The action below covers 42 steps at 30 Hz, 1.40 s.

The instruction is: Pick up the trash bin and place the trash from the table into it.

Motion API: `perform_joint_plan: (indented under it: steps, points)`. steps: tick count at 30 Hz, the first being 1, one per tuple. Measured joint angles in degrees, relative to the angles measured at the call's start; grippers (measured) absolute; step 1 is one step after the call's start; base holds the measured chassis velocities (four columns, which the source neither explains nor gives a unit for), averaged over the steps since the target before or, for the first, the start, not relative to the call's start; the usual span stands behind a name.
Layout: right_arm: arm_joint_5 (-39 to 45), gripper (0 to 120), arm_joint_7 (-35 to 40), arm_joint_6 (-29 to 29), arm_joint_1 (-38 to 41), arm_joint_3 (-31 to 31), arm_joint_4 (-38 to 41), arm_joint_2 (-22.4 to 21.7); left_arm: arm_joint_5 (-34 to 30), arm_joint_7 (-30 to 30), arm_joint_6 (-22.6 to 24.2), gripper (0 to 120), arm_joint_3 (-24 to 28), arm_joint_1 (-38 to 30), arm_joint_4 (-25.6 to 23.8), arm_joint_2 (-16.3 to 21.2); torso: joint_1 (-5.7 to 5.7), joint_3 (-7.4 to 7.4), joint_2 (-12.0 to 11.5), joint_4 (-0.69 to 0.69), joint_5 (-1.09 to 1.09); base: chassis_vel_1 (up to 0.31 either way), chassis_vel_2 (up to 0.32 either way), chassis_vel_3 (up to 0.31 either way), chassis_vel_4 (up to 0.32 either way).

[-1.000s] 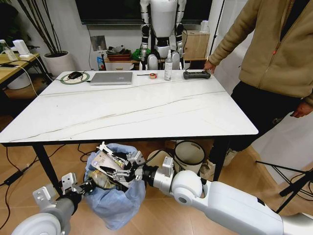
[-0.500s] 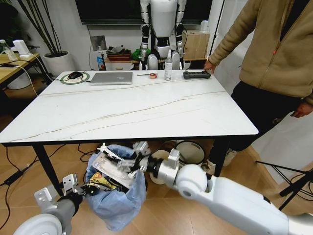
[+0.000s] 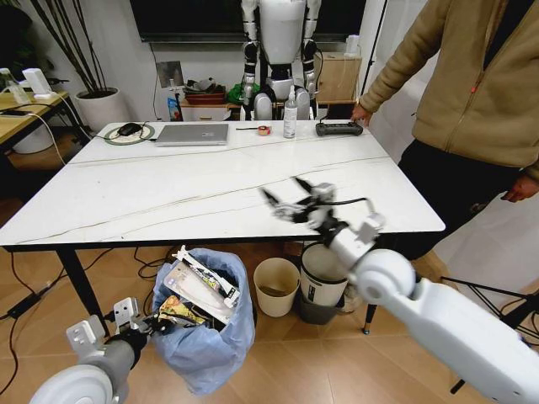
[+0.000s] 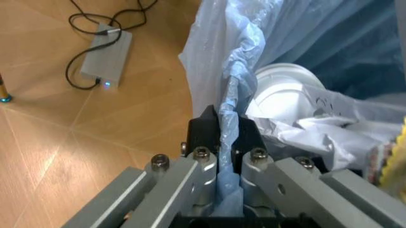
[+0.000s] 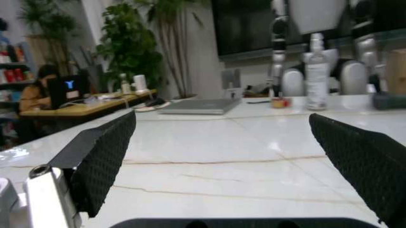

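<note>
right claw (image 3: pixel 290 199) has risen from the trash bin (image 3: pixel 205 337) to above the tabletop (image 3: pixel 168 198), fingers spread and carrying nothing, while the left claw (image 4: pixel 219 142) stays pinched on the bin's blue liner rim, bin held below the near table edge and stuffed with trash (image 3: pixel 200 290). marble surface near the right claw looks bare of litter; a laptop (image 3: pixel 192 135), bottle (image 3: pixel 290 114) and controller (image 3: pixel 338 129) sit along the far edge, well apart, so clearing looks essentially done
</note>
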Motion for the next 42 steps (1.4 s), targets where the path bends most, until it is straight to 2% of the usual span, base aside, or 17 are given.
perform_joint_plan:
  steps: [2,3,5,7,9,13,14,19,26,42]
  points:
    - [-0.33,100,-1.22,0.31,-4.05,5.47,-0.57,-0.14,0.75,0.37,-0.32,0,-0.52,0.73,0.01,-0.46,0.00,0.01,0.00,0.04,0.03,0.000,0.000,0.000,0.000]
    - [-0.33,100,-1.22,0.31,-4.05,5.47,-0.57,-0.14,0.75,0.37,-0.32,0,-0.52,0.73,0.01,-0.46,0.00,0.01,0.00,0.04,0.03,0.000,0.000,0.000,0.000]
    - [-0.94,100,-1.68,0.44,-8.20,11.46,-0.62,0.27,0.99,0.58,-0.39,0,-0.59,0.49,0.00,-0.32,0.00,0.00,0.00,0.06,0.01,0.000,0.000,0.000,0.000]
    - [-1.41,100,-2.40,1.11,-15.00,20.50,-0.57,1.43,1.04,0.66,-0.41,0,-0.59,-0.31,0.04,0.04,0.00,0.00,0.00,0.06,0.02,0.000,0.000,0.000,0.000]
    - [-1.55,100,-2.66,1.30,-16.82,22.55,-0.58,1.69,1.05,0.66,-0.45,0,-0.56,-0.53,0.11,0.16,0.00,-0.01,0.00,0.05,0.01,0.000,0.000,0.000,0.000]
    - [-5.86,100,-6.67,3.77,-30.43,36.44,-1.49,3.07,1.23,1.16,-0.47,0,-0.11,-0.85,0.55,0.95,0.00,-0.01,0.00,0.02,0.02,0.000,0.000,0.000,0.000]
    - [-5.86,100,-6.67,3.77,-30.43,36.44,-1.49,3.07,1.23,1.16,-0.47,0,-0.11,-0.85,0.55,0.95,0.00,-0.01,0.00,0.02,0.02,0.000,0.000,0.000,0.000]
    - [-10.22,100,-8.62,4.91,-40.19,47.32,-0.80,5.42,1.79,1.98,-0.59,0,0.00,-1.35,1.02,1.73,0.00,-0.01,0.00,0.03,0.00,0.000,0.000,0.000,0.000]
    - [-11.51,100,-10.86,4.22,-44.94,50.34,1.27,7.40,1.63,2.93,-1.33,0,0.21,-1.00,2.23,2.45,0.00,-0.01,0.00,0.04,0.00,0.000,0.000,0.000,0.000]
    - [-11.51,100,-10.97,3.98,-44.55,49.74,1.37,7.44,1.93,1.78,-3.19,0,1.16,1.17,3.76,2.59,0.00,0.00,0.00,0.05,-0.01,0.000,0.000,0.000,0.000]
